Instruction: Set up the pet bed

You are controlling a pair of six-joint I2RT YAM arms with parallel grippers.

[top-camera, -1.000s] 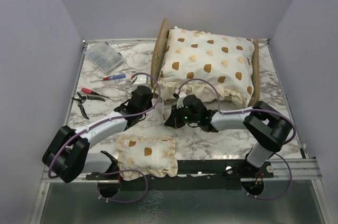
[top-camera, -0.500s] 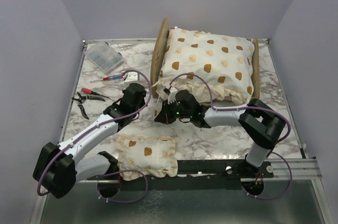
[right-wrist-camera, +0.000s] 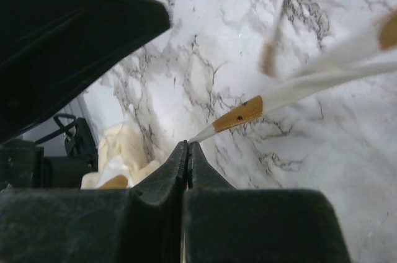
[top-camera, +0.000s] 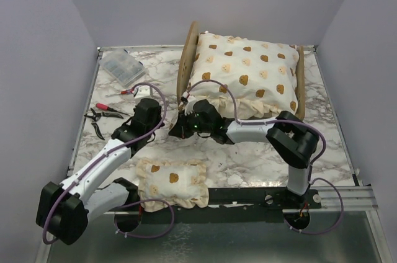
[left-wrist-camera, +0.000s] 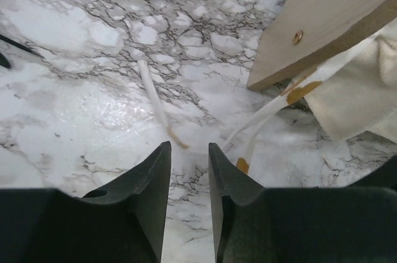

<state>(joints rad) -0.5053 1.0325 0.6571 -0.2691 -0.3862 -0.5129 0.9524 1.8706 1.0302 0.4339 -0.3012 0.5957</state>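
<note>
**Grippers meet at the headboard corner, one tie in hand**

Your pet bed (top-camera: pixel 186 67) sits at the back of the marble table (top-camera: pixel 260 151). Its long axis runs left to right, headboard on the left and footboard on the right, with the bear-print cushion (top-camera: pixel 242 74) lying on top. Both grippers crowd the near left corner of the frame, just in front of the headboard.

The right gripper (right-wrist-camera: pixel 187 145) has its fingers pressed together. The right wrist view shows the pale tip of an orange-banded tie (right-wrist-camera: pixel 239 114) running into them, which reads as a pinch on that tie. The left gripper (left-wrist-camera: pixel 188 151) shows a narrow gap between its fingers, with nothing in it.

From your left fingers, the lower corner of the headboard (left-wrist-camera: pixel 329 15) lies ahead and to the right. The loose ties (left-wrist-camera: pixel 267 114) trail from beneath it toward the fingertips, near but not touching. A lone strip (left-wrist-camera: pixel 154 98) lies on the marble ahead, slightly left.

By this layout, the left arm is the nearer one for a second tie, and reaching it looks like a short move forward and right. The small pillow (top-camera: pixel 172 179) lies at the near edge, well apart from the bed.
</note>
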